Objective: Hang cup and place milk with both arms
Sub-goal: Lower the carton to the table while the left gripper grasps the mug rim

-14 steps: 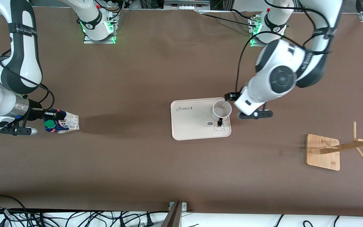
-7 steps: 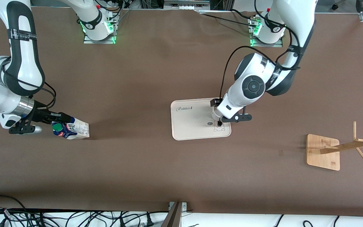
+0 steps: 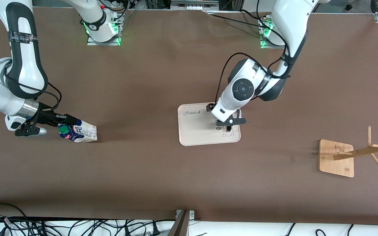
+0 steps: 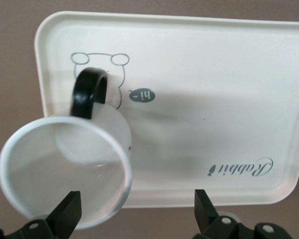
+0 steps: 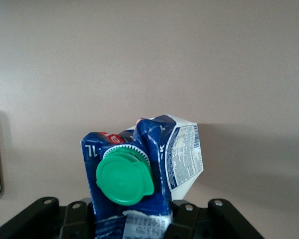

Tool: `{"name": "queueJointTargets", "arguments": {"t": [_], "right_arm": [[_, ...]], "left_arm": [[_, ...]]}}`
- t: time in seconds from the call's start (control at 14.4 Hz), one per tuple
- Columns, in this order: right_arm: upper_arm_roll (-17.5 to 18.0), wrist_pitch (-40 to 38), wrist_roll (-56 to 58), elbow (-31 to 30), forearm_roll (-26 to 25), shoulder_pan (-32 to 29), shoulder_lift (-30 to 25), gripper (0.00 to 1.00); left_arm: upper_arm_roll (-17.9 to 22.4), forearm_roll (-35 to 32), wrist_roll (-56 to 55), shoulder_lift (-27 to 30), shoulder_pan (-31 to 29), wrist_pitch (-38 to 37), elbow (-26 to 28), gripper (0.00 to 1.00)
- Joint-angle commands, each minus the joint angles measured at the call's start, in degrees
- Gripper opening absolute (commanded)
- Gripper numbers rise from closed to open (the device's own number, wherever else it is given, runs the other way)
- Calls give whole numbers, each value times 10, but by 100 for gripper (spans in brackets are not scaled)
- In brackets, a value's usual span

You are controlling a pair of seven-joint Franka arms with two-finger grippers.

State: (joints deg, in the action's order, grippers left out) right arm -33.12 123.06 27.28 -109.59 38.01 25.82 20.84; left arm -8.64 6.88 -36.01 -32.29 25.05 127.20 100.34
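Now my left end effector (image 3: 229, 122) has swung in from beside the tray (image 3: 195, 137) and hangs spread wide over the cup (image 4: 65, 169), which stands on the tray's corner, ungripped. Meanwhile my right end effector (image 3: 65, 122), clamped on the milk carton (image 3: 79, 132), has carried it toward the tray. Cup grasp likely next.

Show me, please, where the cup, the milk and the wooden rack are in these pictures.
cup (image 4: 65, 167): left wrist view, on its white inside wall.
milk (image 5: 182, 152): right wrist view, on its white printed side.
wooden rack (image 3: 336, 158): front view, on its flat base.
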Motion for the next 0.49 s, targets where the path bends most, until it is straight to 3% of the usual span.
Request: {"name": "queueJointTargets", "arguments": {"t": [0.0,0.07,0.14,0.21,0.28,0.42], "right_arm": [[3,5,15,-20,14,0,-20,23],[3,5,18,-19,14,0,-19,35],[3,5,25,-19,14,0,-16,70],[3,5,27,-19,15,-1,-15,91],[3,5,27,-19,15,-1,-15,100],[3,4,27,-19,15,-1,-15,100]], "left_arm": [[8,-5,-1,-17,4,18,-11,74],[10,-12,1,-16,2,16,-17,45],[11,-24,1,-15,-2,10,-19,16],[11,-38,7,-13,-4,3,-20,0],[12,-45,10,-12,-4,-9,-23,0],[14,-45,11,-3,-11,-43,-34,0]]}}
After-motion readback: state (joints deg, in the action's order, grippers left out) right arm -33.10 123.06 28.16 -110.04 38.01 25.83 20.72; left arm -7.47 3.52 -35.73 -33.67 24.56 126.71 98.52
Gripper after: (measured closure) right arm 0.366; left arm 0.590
